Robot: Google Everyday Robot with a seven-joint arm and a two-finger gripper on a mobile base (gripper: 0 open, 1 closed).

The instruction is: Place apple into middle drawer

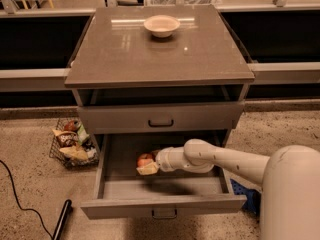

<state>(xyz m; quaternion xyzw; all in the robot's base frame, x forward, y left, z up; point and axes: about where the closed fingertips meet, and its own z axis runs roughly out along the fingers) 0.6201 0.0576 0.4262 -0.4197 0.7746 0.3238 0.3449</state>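
Find middle drawer [162, 207] pulled well out toward the near side, below the shut upper drawer front [125, 119]; see arm [227, 162] reaching in from the right, low across the open box; place gripper [148, 167] over the drawer's left-centre, clenched on apple [145, 158]; read apple as sitting at the claw's left tip, touching it; judge it clear of the drawer floor, going by the shadow lying nearer on that floor; no long axis to speak of on a round fruit; reckon the deciding relation as straight down: bare floor directly beneath, side walls apart from the claw; expect a short lowering and a release to suffice; watch for rolling toward the near front; note bowl [161, 25] far on cabinet top [150, 56], wire basket [70, 145] on the ground at left.
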